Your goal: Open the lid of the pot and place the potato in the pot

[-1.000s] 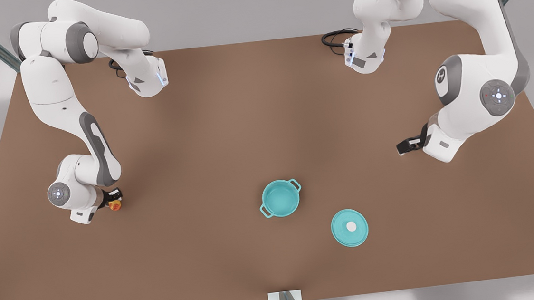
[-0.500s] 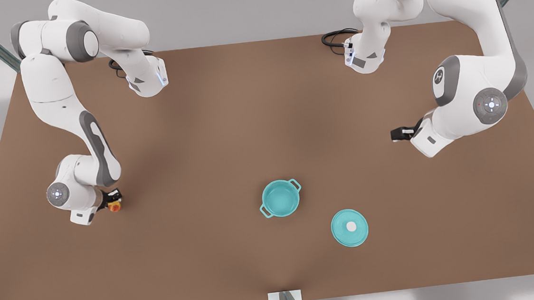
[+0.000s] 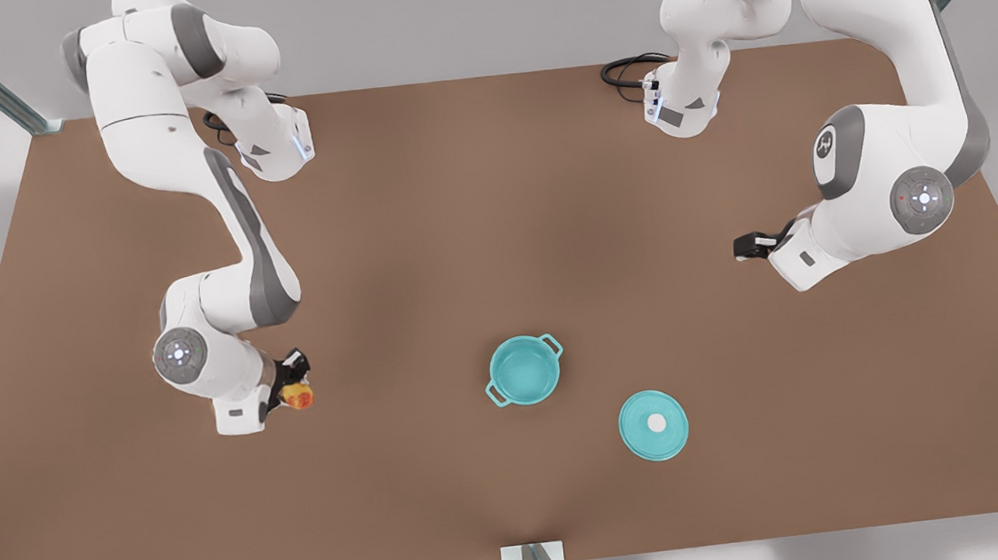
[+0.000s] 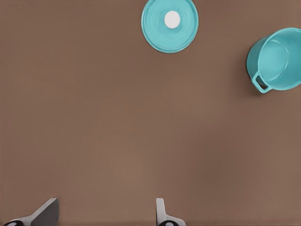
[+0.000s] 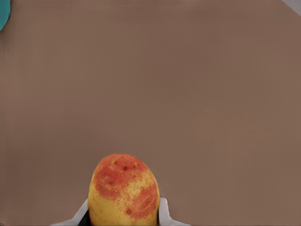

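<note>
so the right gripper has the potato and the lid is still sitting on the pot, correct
Not quite. The right gripper does hold the potato, but the pot lid lies flat on the table beside the pot, apart from it. The front view shows the pot open.

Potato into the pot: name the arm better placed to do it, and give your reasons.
The right arm. The right gripper is shut on the potato, above the table. The pot stands open, the pot lid lying beside it. The left gripper is open and empty.
</note>
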Controlling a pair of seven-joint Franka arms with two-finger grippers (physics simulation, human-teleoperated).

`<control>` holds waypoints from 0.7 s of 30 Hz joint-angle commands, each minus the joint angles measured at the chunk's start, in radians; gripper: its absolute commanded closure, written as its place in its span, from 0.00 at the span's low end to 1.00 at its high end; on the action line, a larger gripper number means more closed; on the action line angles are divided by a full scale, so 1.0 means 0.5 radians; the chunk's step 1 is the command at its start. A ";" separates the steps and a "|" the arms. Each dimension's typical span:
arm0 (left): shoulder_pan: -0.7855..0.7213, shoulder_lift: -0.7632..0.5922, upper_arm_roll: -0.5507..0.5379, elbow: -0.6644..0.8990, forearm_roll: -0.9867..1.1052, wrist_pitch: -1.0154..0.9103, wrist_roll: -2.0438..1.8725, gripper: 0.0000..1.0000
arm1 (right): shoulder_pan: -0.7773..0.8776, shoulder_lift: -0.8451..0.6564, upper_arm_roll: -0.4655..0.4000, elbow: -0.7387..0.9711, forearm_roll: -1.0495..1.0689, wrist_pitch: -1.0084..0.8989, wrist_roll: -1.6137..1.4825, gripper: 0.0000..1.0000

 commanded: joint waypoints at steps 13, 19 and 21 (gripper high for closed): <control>-0.003 0.004 -0.001 -0.008 0.000 -0.002 0.147 0.00 | 0.567 0.843 0.278 0.730 0.373 0.987 0.697 0.45; -0.003 0.004 -0.001 -0.008 0.000 -0.002 0.141 0.00 | 0.601 1.036 0.410 1.024 0.370 1.278 0.737 0.45; -0.003 0.004 -0.001 -0.008 0.000 -0.002 0.141 0.00 | 0.607 1.054 0.444 1.043 0.370 1.278 0.746 0.45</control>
